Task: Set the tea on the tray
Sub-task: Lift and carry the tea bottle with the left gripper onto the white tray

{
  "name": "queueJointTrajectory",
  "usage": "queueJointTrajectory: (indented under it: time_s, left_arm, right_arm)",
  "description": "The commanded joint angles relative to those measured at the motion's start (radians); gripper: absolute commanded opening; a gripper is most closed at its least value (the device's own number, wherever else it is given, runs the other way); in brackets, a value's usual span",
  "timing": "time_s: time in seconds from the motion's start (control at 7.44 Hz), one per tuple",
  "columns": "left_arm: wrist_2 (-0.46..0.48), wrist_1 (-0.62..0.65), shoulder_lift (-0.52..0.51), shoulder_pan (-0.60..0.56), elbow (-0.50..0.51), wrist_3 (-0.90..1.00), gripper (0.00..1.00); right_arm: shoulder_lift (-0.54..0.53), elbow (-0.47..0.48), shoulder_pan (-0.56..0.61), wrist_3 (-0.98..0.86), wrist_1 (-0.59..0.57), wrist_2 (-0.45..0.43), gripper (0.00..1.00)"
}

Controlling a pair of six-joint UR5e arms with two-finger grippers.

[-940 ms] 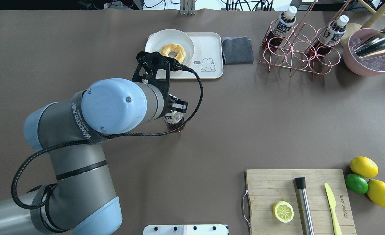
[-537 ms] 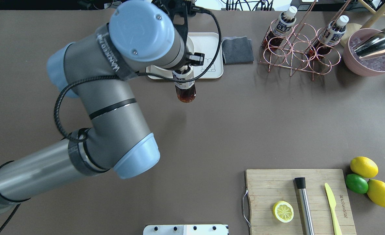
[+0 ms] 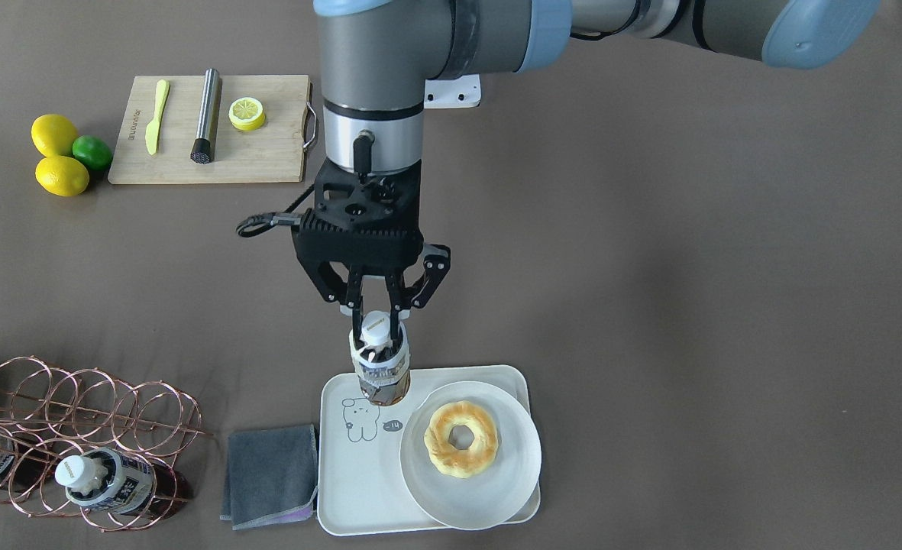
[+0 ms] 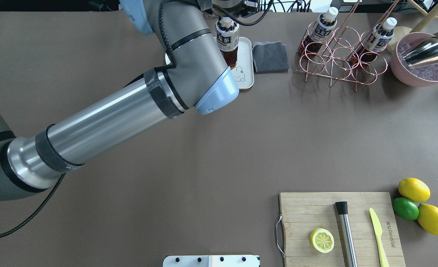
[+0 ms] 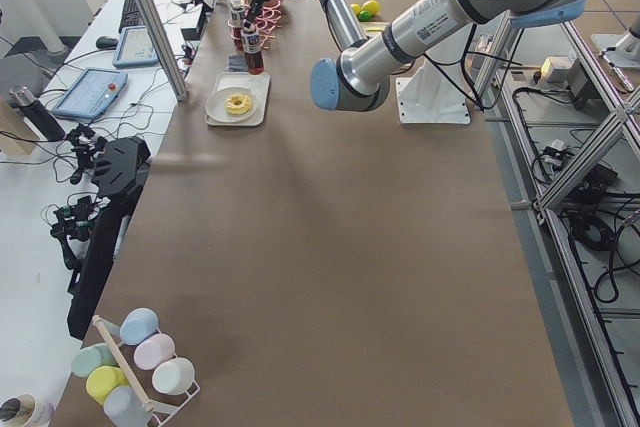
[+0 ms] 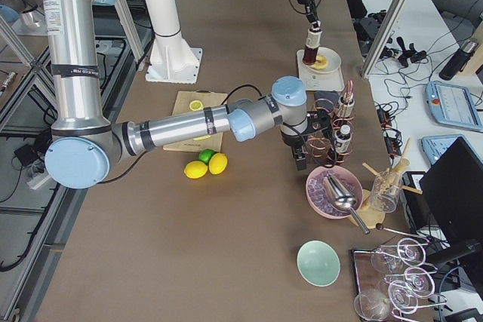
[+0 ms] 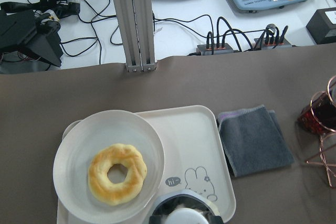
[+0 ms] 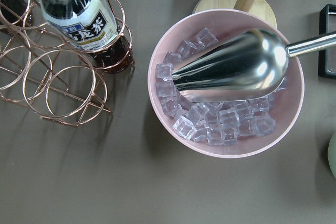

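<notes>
My left gripper (image 3: 378, 325) is shut on the neck of the tea (image 3: 380, 378), a small bottle of dark red-brown liquid with a white cap. It holds the bottle upright over the tray (image 3: 351, 489), at the corner by the bear drawing; I cannot tell whether the base touches. The tea (image 4: 227, 39) and the tray (image 4: 245, 59) also show in the overhead view. In the left wrist view the cap (image 7: 181, 217) sits over the tray (image 7: 194, 140). My right gripper (image 6: 302, 157) hangs by the copper rack; it is open.
A white plate (image 3: 435, 489) with a doughnut (image 3: 462, 439) fills the tray's other half. A grey cloth (image 4: 270, 56) lies beside it. A copper rack (image 4: 337, 55) holds two identical bottles (image 4: 322, 26). A pink ice bowl (image 4: 397, 63) and a cutting board (image 4: 304, 215) stand on the right.
My left arm has carried the bottle from the middle of the table away from the robot to over the tray. The grip has stayed shut.
</notes>
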Motion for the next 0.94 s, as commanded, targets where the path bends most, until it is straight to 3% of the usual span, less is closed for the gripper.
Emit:
queueJointTrajectory:
  time_s: [0.0,0.13,0.27,0.81]
  left_arm:
    - [0.0,-0.189,-0.11,-0.032,0.294,-0.004,0.0]
    - [0.001,-0.272,-0.144,-0.034,0.397,-0.005,0.0]
    - [0.007,-0.317,-0.145,-0.034,0.434,-0.005,0.0]
    - [0.102,-0.336,-0.151,0.026,0.485,-0.004,0.0]
  right_arm:
    - [-0.017,-0.012,0.031,-0.002,-0.001,0.019,0.99]
    - [-0.025,-0.012,0.034,-0.003,0.0,0.019,0.99]
    - [-0.031,-0.012,0.036,-0.003,0.0,0.019,0.99]
    - [-0.055,-0.015,0.045,-0.034,-0.001,0.018,0.99]
